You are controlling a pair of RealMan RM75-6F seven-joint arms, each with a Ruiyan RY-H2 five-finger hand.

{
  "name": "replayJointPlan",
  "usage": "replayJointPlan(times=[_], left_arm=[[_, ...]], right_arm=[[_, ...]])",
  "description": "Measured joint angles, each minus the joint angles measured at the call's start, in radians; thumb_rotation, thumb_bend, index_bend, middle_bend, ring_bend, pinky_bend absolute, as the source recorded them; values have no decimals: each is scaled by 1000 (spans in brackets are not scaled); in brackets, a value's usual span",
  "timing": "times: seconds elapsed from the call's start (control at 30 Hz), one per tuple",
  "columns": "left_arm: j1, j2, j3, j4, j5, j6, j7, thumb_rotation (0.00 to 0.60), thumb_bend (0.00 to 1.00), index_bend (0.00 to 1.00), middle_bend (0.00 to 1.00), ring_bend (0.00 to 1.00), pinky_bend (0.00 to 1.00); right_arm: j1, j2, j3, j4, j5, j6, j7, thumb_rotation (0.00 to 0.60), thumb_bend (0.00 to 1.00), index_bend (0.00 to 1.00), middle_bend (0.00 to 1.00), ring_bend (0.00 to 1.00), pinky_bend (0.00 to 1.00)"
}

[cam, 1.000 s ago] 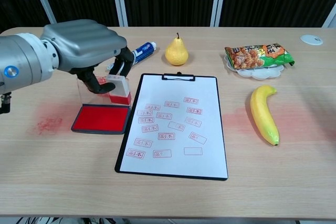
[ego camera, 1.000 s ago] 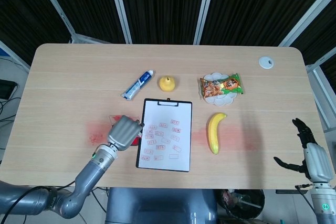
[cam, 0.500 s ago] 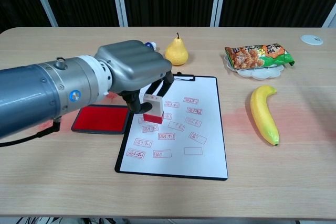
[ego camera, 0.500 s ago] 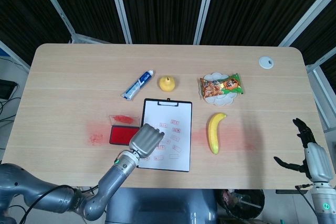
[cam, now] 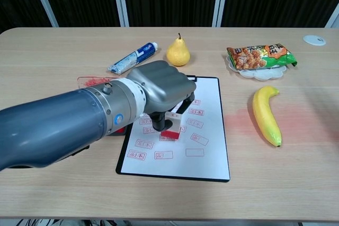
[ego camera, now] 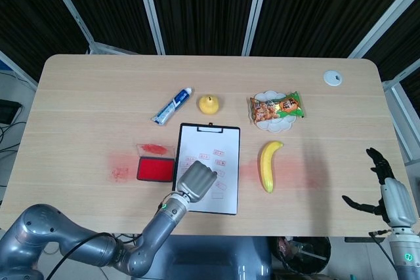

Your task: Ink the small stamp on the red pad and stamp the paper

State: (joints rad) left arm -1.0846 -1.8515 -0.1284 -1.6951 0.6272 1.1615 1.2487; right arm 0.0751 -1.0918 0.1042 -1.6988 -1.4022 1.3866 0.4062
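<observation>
My left hand grips the small stamp, white with a red base, and holds it just above the middle of the paper. The paper lies on a black clipboard and carries several red stamp marks. From above, the left hand covers the stamp and the middle of the sheet. The red ink pad lies open just left of the clipboard, its clear lid behind it. My right hand hangs at the table's right edge, fingers apart, holding nothing.
A toothpaste tube and a pear lie behind the clipboard. A snack bag on a white plate and a banana sit to the right. A white disc is at the far right corner. Red ink smears mark the table.
My left hand carried the stamp from the ink pad rightward over the clipboard and lowered it toward the middle of the paper. The right hand stayed still.
</observation>
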Motion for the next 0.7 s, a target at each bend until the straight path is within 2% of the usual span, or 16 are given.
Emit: replayJointPlan(times=[0.7], left_arm=[[-53,-88,-3,95,-35,-11,7,600,595,697,743,837,973]], right_arm=[[1,9,0,-11,4,-12,19,600,121,0,0,0,219]])
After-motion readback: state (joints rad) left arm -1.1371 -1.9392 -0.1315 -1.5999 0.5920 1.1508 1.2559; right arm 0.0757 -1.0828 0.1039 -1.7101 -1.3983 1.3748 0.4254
